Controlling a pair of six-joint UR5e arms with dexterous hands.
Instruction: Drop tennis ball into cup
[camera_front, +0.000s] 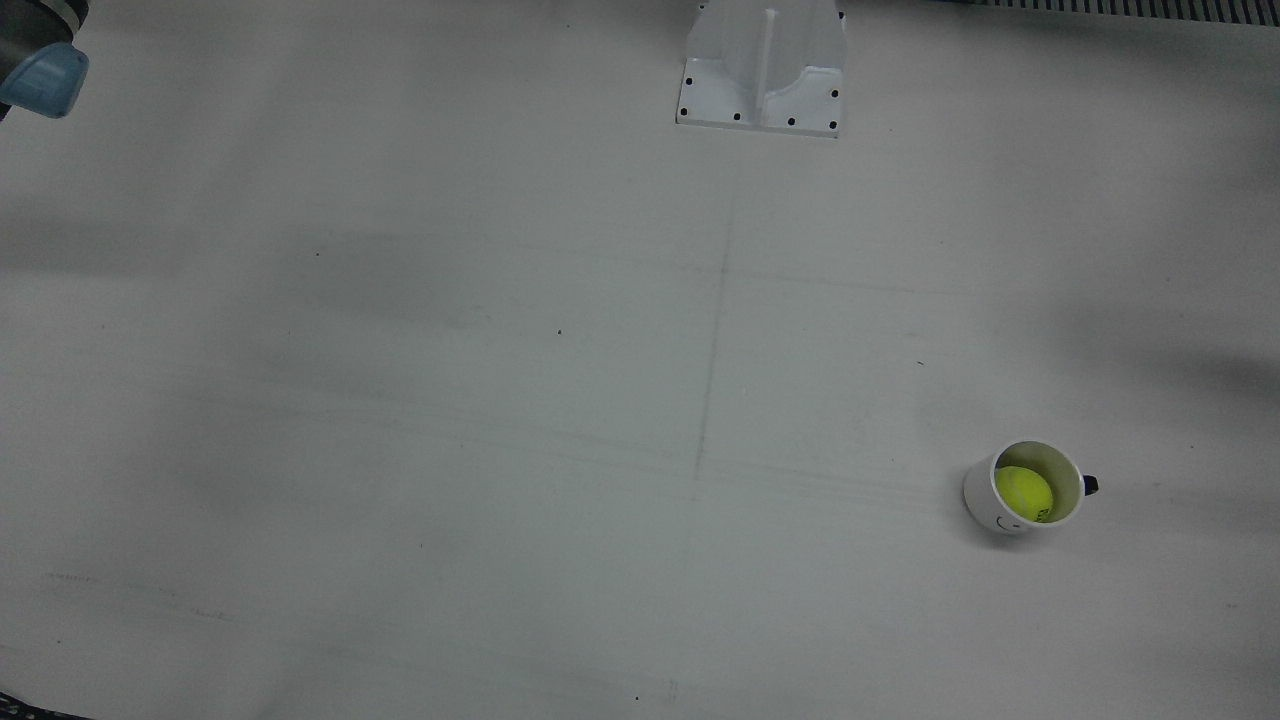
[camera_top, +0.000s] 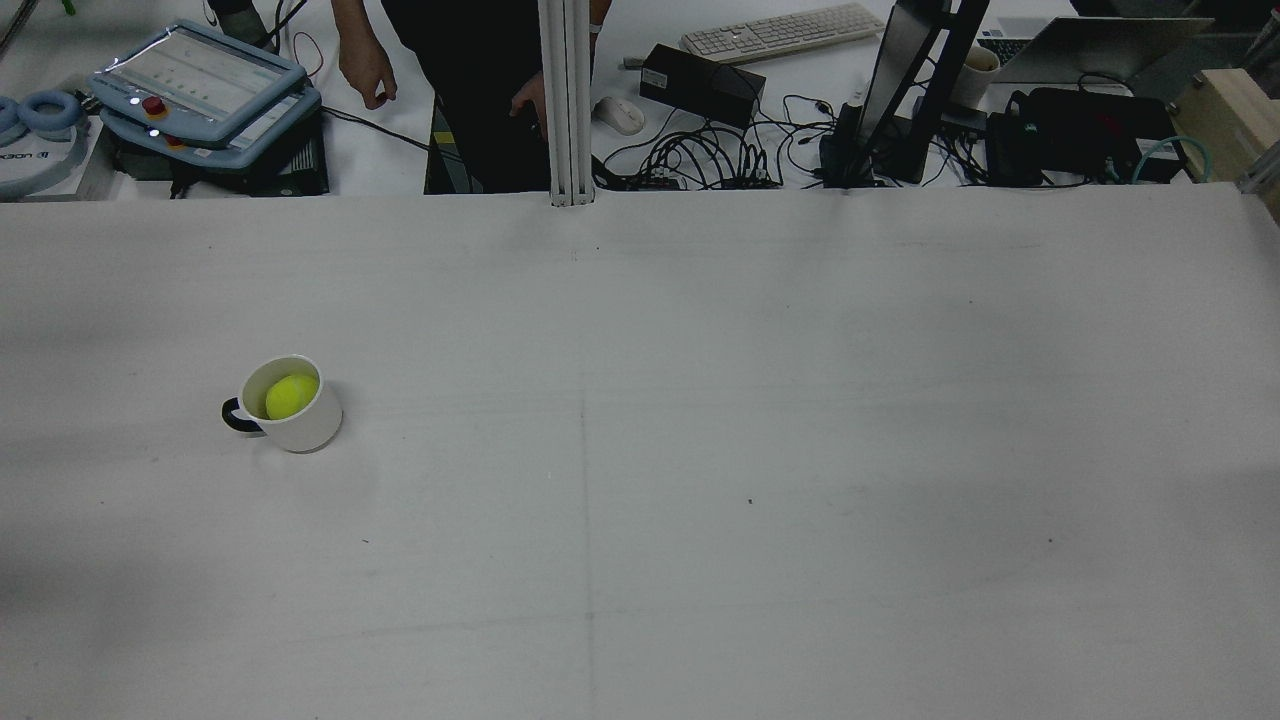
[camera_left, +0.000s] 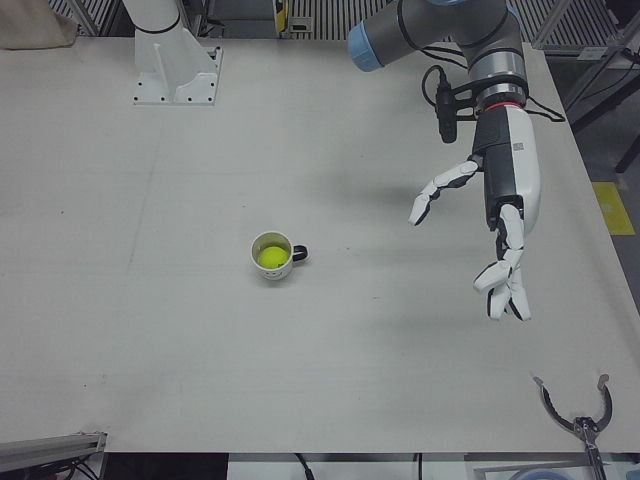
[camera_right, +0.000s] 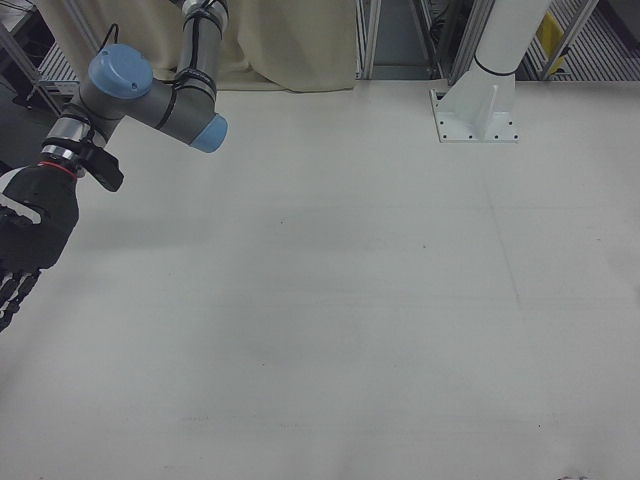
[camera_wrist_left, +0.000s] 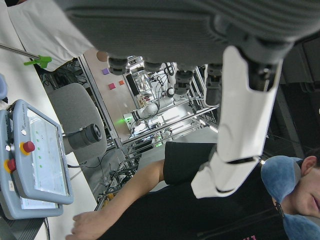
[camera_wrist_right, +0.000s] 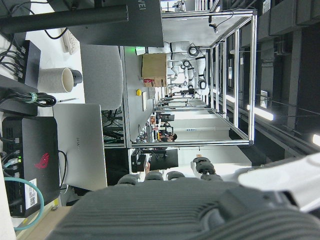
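Observation:
A white cup (camera_front: 985, 500) with a dark handle stands upright on the white table, and the yellow-green tennis ball (camera_front: 1023, 490) lies inside it. The rear view has the cup (camera_top: 305, 425) and ball (camera_top: 290, 396) on the table's left half. In the left-front view my left hand (camera_left: 505, 210) hangs open in the air, well to the right of the cup (camera_left: 280, 272), fingers spread and pointing down, holding nothing. My right hand (camera_right: 30, 235) shows at the left edge of the right-front view, far from the cup, its fingers extended and empty.
A white arm pedestal (camera_front: 762, 70) is bolted at the robot's side of the table. Beyond the far edge in the rear view are a teach pendant (camera_top: 200, 85), cables, a keyboard and a standing person (camera_top: 480, 80). A metal claw tool (camera_left: 575, 415) lies near the front right corner.

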